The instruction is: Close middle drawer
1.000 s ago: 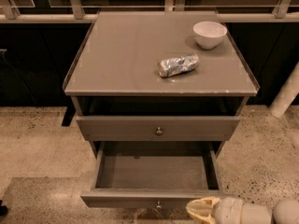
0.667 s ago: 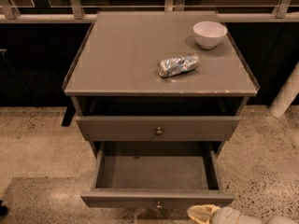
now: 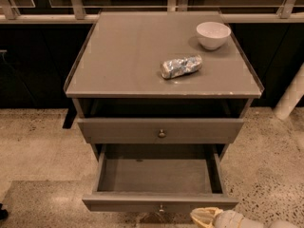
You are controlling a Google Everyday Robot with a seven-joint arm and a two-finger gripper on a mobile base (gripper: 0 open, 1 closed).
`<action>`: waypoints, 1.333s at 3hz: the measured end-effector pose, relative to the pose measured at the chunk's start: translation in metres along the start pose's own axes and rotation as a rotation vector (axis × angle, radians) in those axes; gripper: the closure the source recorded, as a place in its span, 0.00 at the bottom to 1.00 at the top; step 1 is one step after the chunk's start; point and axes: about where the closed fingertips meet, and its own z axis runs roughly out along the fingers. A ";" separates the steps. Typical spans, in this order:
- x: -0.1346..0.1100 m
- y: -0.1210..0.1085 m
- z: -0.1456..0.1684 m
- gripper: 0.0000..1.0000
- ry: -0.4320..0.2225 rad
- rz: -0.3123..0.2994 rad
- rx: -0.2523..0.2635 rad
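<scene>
**Middle drawer stands wide open, gripper at its front right corner**

The middle drawer (image 3: 156, 175) is a plain grey box with a flat, matte floor and straight side walls. It is pulled far out of the grey cabinet (image 3: 137, 56). Its flat front panel carries a small round metal knob (image 3: 161, 207) at the centre.

The gripper (image 3: 205, 216) is a cream-coloured, rounded tip on a smooth white arm. It sits at the bottom edge of the view, just below the right part of that front panel and to the right of the knob. Whether it touches the panel cannot be told, but its fingers are together.

Above, the upper drawer (image 3: 118, 131) juts out slightly, with a dark gap behind its front. On the smooth cabinet top lie a crinkled silvery-blue packet (image 3: 181, 66) and a glossy white bowl (image 3: 213, 34). The floor (image 3: 33, 137) is speckled stone.
</scene>
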 end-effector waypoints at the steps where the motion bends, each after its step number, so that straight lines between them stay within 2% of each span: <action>1: 0.022 -0.027 0.017 1.00 -0.005 0.038 0.008; 2: 0.048 -0.054 0.039 1.00 -0.005 0.099 0.031; 4: 0.080 -0.092 0.070 1.00 -0.007 0.171 0.128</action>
